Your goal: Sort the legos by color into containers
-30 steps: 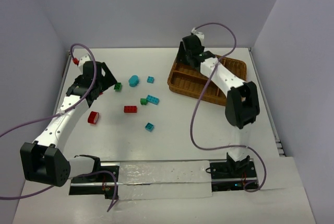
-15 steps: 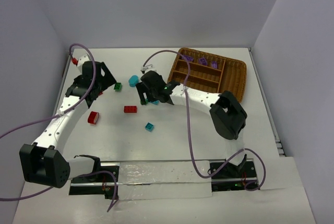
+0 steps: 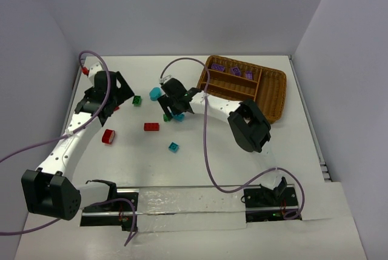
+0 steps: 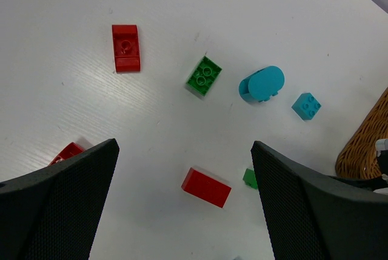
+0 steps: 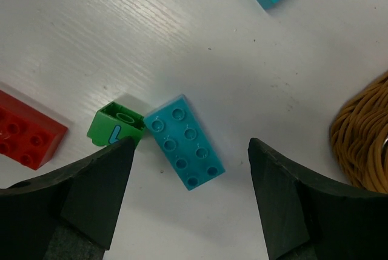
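The right claw (image 5: pixel 190 163) is held spread wide over the long teal eight-stud plastic brick (image 5: pixel 185 150), laid flat on the white surface (image 5: pixel 151 42) against a small green plastic brick (image 5: pixel 116 128), which could be pinched or dragged along if closure is made off-centre.

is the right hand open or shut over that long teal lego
Open. The right hand shows its fingers wide apart in the wrist view, the long teal lego lying flat between them, clear of both.
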You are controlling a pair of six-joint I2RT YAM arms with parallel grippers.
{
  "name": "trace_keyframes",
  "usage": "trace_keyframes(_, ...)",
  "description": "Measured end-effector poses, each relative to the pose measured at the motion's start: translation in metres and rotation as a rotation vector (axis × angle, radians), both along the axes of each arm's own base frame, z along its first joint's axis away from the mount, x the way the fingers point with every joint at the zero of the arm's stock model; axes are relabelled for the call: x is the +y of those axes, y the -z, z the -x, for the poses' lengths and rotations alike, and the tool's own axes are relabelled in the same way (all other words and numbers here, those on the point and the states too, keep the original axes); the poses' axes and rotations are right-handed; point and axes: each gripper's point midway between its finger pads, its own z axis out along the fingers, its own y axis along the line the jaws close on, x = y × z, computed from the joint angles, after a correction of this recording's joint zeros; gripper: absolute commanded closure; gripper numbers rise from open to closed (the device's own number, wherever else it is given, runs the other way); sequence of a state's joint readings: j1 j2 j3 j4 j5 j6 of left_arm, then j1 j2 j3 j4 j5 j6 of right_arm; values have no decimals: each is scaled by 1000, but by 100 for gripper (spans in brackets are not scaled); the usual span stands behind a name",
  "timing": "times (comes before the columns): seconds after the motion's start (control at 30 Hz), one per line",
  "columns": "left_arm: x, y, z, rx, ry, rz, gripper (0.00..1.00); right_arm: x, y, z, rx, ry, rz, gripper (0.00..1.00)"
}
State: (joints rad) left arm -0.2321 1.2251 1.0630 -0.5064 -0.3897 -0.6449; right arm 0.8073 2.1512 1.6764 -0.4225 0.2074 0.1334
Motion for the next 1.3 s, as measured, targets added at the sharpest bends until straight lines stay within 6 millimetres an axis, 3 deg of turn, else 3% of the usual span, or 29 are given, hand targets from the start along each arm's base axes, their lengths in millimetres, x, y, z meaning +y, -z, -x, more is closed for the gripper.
trace_keyframes(0.13,0,0,0,0,0,0,1,-7,2,-4,25,-4,-7,30)
trace_keyframes(0.27,0,1,0,4,1,-3,1,-10,9,-6,55,-15,-13,30)
trace_keyframes(0.63,0,4,-1,13,1,-5,1,1,14,3,109,-65,-77,35)
trace_keyframes(0.97,0,4,-1,13,1,-4,1,-3,27,14,153,-61,-76,57)
trace_keyframes(1.1,0,4,-1,13,1,-4,1,-2,27,14,155,-54,-80,90)
trace_keyframes(1.3,0,4,-1,13,1,-4,1,-3,24,13,149,-35,-83,92)
